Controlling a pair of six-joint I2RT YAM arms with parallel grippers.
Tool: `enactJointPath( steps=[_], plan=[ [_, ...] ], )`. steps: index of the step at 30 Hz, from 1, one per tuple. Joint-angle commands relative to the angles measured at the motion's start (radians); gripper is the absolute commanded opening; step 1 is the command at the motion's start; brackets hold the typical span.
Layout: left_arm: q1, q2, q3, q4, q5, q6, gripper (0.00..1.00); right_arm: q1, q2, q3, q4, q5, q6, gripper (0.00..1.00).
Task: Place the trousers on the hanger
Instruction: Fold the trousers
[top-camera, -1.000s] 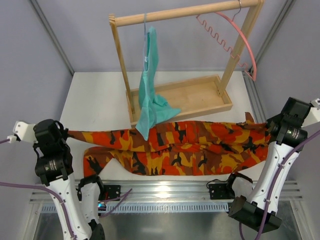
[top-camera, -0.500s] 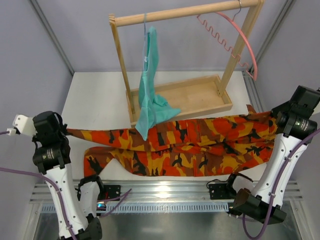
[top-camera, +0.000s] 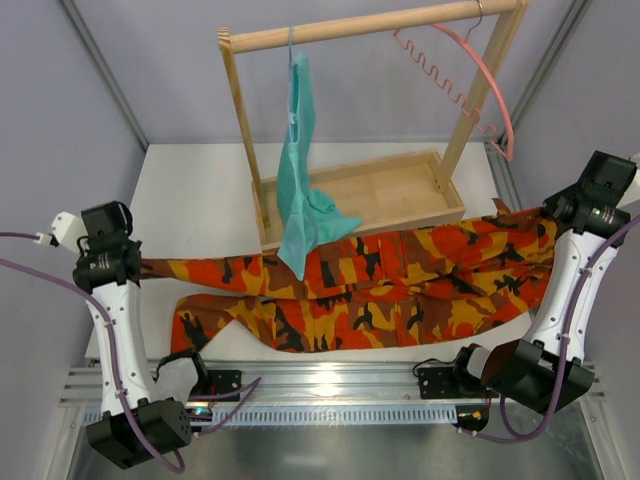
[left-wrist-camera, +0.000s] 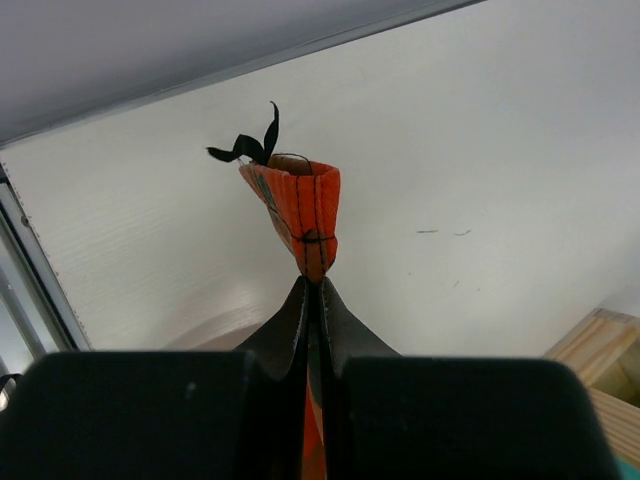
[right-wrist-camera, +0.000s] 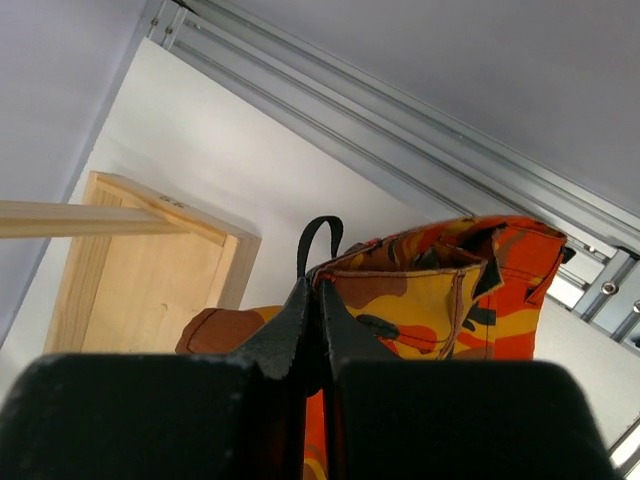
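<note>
The teal garment (top-camera: 298, 190) hides part of the trousers (top-camera: 400, 290). The left hand (left-wrist-camera: 314, 285) pinches a hem; the right hand (right-wrist-camera: 316, 290), the waistband.

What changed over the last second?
The right arm carried the trousers toward the rack while the left mostly lowered its end, and the end at the right tool moved furthest. The left tool and right tool stayed shut on the cloth. The hanger and teal garment are unchanged.

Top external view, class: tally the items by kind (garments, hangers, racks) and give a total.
Garments: 2 (camouflage trousers, teal garment)
Hangers: 2 (pink hanger, thin hanger)
Racks: 1 (wooden rack)
Total: 5
</note>
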Motion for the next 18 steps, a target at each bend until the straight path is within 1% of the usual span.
enactJointPath(
  steps=[1, 4, 7, 9, 12, 16, 18],
  plan=[
    [0.008, 0.004, -0.044, 0.08, -0.046, 0.031, 0.01, -0.007, -0.049, -0.045, 0.154, 0.022, 0.01, 0.04],
    [0.008, 0.029, -0.088, 0.098, -0.021, 0.023, 0.0, -0.007, -0.057, -0.086, 0.164, 0.013, 0.02, 0.04],
    [0.008, 0.065, -0.101, 0.126, -0.013, 0.017, 0.0, -0.007, -0.069, -0.12, 0.196, -0.024, 0.027, 0.04],
    [0.008, 0.094, -0.083, 0.12, -0.051, 0.017, 0.0, -0.007, -0.072, -0.138, 0.231, -0.056, 0.02, 0.04],
    [0.015, 0.122, -0.055, 0.106, -0.108, 0.003, 0.0, -0.007, -0.058, -0.125, 0.231, -0.047, 0.006, 0.04],
    [0.046, 0.141, -0.03, 0.104, -0.087, -0.018, 0.0, -0.007, -0.04, -0.105, 0.204, -0.03, 0.003, 0.04],
    [0.046, 0.142, -0.027, 0.106, -0.087, -0.029, 0.0, -0.007, -0.05, -0.123, 0.224, -0.03, 0.0, 0.04]
  ],
)
